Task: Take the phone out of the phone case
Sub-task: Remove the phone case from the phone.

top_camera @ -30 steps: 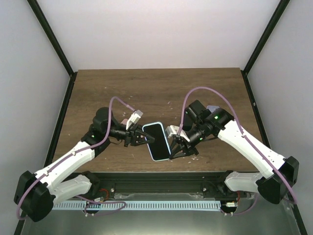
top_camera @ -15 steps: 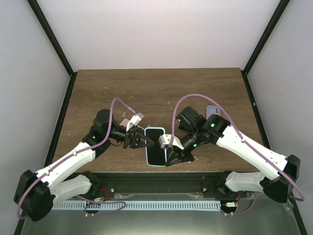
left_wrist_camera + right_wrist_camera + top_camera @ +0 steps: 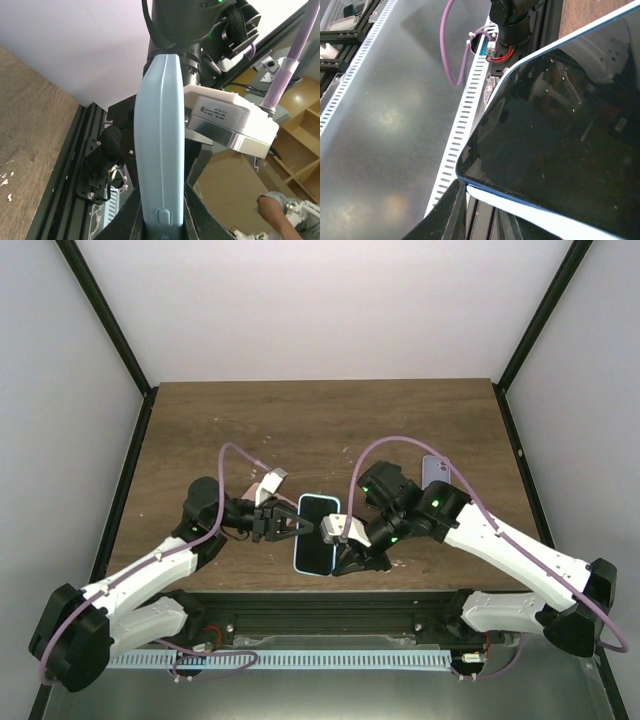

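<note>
We are looking at a robotics lab, a closed test cell rather than a home or a shop. The wooden table is boxed in by plain white walls set in black posts. Two robot arms trailing purple cables are bolted to a black metal rail, with a slotted cable strip below it. Beyond the cell we see plywood shelves.
</note>
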Controlling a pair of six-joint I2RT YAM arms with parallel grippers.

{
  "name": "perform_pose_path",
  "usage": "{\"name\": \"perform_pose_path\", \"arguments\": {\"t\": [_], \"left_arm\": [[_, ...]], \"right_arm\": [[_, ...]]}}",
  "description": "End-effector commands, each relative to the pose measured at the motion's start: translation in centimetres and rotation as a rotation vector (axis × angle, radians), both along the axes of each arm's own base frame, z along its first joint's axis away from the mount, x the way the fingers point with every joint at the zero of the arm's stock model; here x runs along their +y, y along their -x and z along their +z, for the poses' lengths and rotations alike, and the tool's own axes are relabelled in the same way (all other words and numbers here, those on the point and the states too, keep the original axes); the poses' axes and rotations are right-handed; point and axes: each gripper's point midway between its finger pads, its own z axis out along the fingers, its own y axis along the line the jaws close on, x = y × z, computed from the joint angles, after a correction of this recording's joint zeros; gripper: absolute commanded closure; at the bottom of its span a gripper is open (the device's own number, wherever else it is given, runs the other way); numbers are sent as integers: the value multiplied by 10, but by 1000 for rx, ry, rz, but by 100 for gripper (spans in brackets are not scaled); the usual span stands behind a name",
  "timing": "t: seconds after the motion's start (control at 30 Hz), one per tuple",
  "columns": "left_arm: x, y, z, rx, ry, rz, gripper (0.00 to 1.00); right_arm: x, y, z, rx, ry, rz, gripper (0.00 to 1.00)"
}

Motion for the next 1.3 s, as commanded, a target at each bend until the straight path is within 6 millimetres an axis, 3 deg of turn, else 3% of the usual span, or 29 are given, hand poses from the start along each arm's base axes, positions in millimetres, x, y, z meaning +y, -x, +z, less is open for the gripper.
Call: {"name": "perform_pose_path", "arguments": {"t": [0.0, 0.17, 0.4, 0.63, 0.93, 1.27], "left_arm": [[-2, -27, -24, 145, -39, 161, 100], [0, -22, -24, 168, -33, 145, 100], [2, -18, -28, 176, -49, 139, 100], [3, -14, -34, 202, -59, 125, 100], [5, -9, -28, 189, -37, 99, 100], [6, -8, -33, 178, -56, 109, 100]], "right_arm": [[39, -14, 60, -199, -322, 46, 93], [43, -30, 55, -263, -317, -25, 95], [45, -37, 45, -295, -300, -35, 95], [48, -57, 49, -401, -305, -108, 99], [54, -80, 34, -473, -287, -183, 99], [52, -99, 55, -422, -314, -300, 97]]}}
